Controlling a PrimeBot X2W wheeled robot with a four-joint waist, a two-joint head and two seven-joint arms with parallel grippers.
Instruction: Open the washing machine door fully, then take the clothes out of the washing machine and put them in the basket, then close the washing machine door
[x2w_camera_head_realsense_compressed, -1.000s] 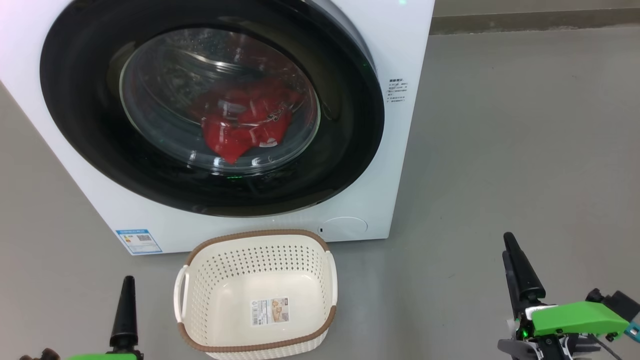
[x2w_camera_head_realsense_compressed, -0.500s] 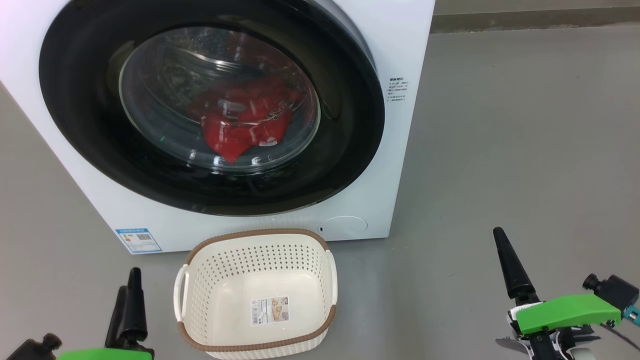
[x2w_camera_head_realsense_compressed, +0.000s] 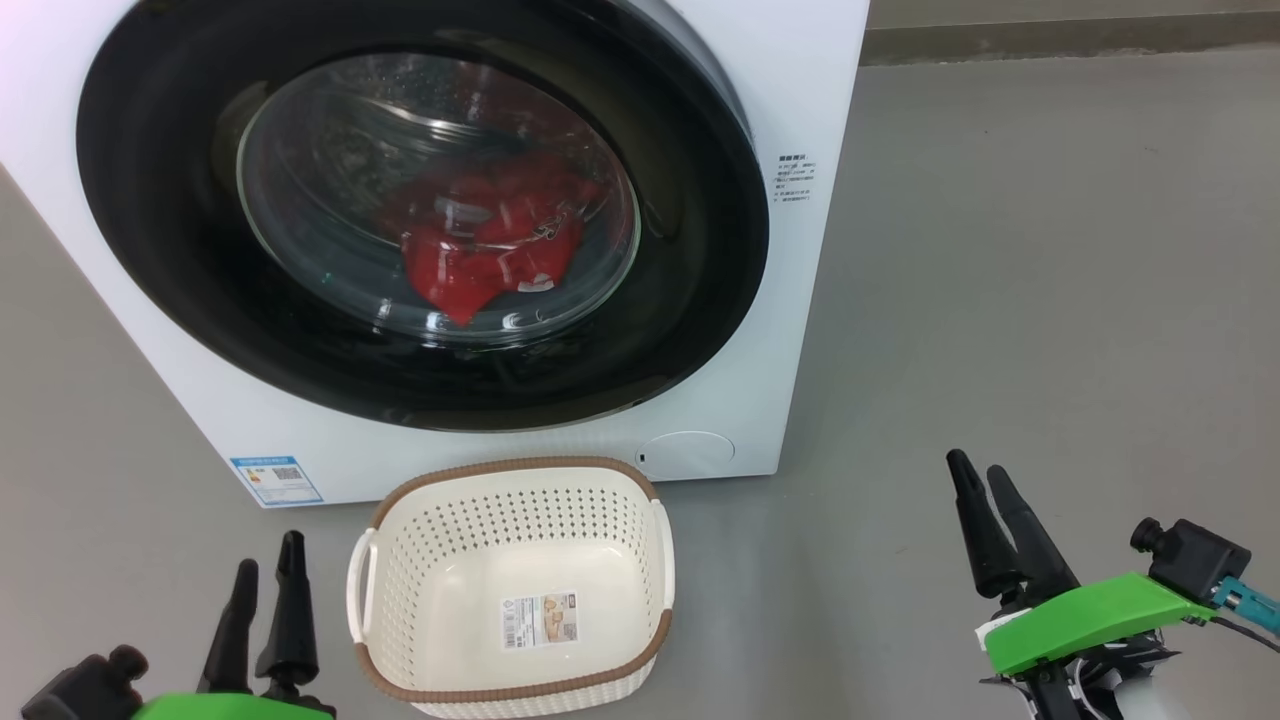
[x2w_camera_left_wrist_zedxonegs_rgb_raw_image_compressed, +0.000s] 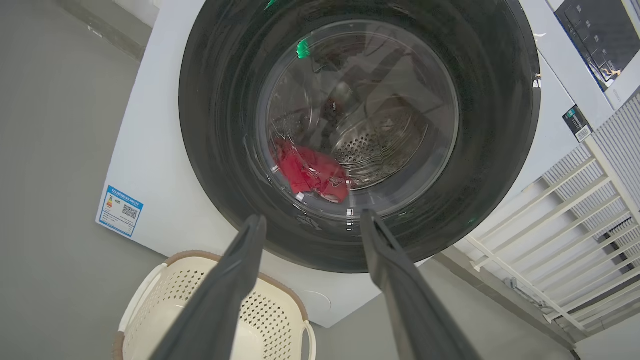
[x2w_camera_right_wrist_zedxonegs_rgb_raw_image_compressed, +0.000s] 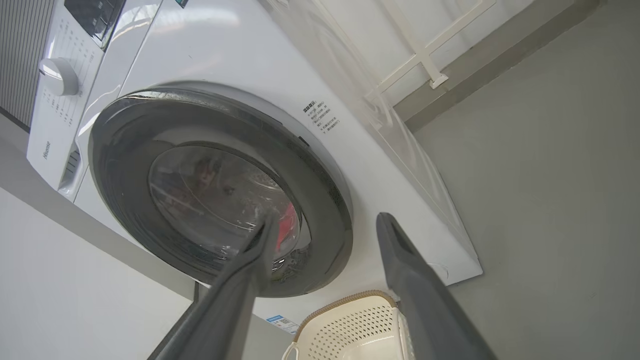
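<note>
The white washing machine (x2w_camera_head_realsense_compressed: 790, 90) fills the upper left of the head view, its round black-rimmed door (x2w_camera_head_realsense_compressed: 680, 330) shut against the front. Red clothes (x2w_camera_head_realsense_compressed: 490, 250) lie in the drum behind the glass, also visible as clothes (x2w_camera_left_wrist_zedxonegs_rgb_raw_image_compressed: 312, 172) in the left wrist view. The cream basket (x2w_camera_head_realsense_compressed: 400, 560) stands empty on the floor just in front of the machine. My left gripper (x2w_camera_head_realsense_compressed: 268, 565) is open at the lower left, beside the basket. My right gripper (x2w_camera_head_realsense_compressed: 980, 472) is open at the lower right, well clear of the door. Both hold nothing.
Grey floor (x2w_camera_head_realsense_compressed: 1050, 300) spreads to the right of the machine. A white slatted rack (x2w_camera_left_wrist_zedxonegs_rgb_raw_image_compressed: 590, 200) stands beside the machine. The control panel with a round knob (x2w_camera_right_wrist_zedxonegs_rgb_raw_image_compressed: 57, 75) sits on the machine's upper front.
Both grippers have turned about their wrists, so two fingers of each now show side by side. The right gripper has drifted left and slightly up. The machine, door and basket are unmoved.
</note>
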